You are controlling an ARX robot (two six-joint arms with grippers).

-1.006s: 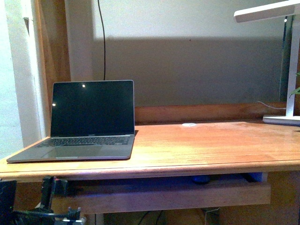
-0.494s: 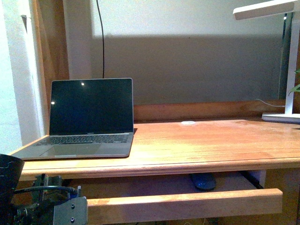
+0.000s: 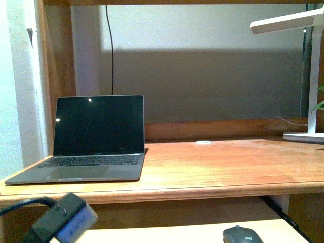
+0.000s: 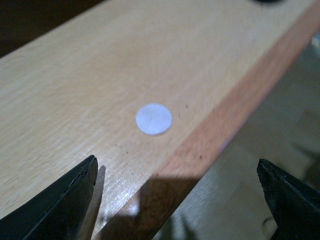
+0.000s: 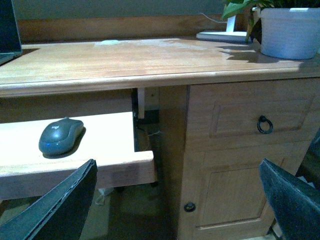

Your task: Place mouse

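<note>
The mouse (image 3: 243,235) is dark grey and domed. It lies on the pulled-out light wood keyboard tray (image 3: 167,234) under the desk, at the bottom right of the front view. In the right wrist view the mouse (image 5: 61,136) rests on the tray (image 5: 110,145) near its end. My right gripper (image 5: 175,210) is open and empty, set back from the tray's end and apart from the mouse. My left gripper (image 4: 180,200) is open and empty over the tray's front edge (image 4: 210,140), near a small flat white disc (image 4: 154,119). Part of my left arm (image 3: 66,220) shows low left.
An open laptop (image 3: 96,136) stands on the left of the wooden desk (image 3: 228,167). Another white disc (image 3: 203,143) lies near the desk's back. A white lamp (image 3: 309,76) stands at the right. A cabinet with a ring-handled drawer (image 5: 264,125) and a white plant pot (image 5: 290,32) are right of the tray.
The keyboard tray has slid out towards me, so the mouse now shows on its top. My left arm has shifted at the lower left.
</note>
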